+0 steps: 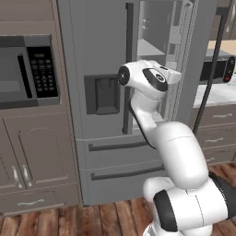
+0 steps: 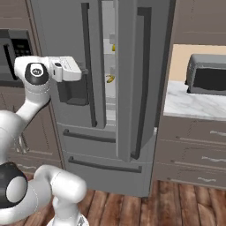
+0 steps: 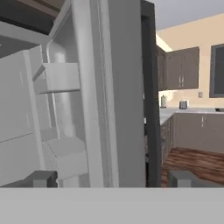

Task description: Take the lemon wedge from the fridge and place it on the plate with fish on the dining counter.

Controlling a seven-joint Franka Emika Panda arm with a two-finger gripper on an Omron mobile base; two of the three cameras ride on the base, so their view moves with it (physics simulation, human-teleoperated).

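Lemon wedge (image 2: 113, 47) sits inside the fridge (image 2: 128, 88) behind its part-open door, and the gripper (image 3: 111, 178) is wide open, holding nothing.

The tall grey fridge (image 2: 106, 88) stands with its right door swung partly open, dark vertical handles on both doors. A tiny yellow lemon wedge (image 2: 113, 47) lies on a shelf inside.

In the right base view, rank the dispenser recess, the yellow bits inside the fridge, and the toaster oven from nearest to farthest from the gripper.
1. Dispenser recess, just below the gripper, on the left door.
2. Yellow bits, in the door gap to its right.
3. Toaster oven, far right on the counter.
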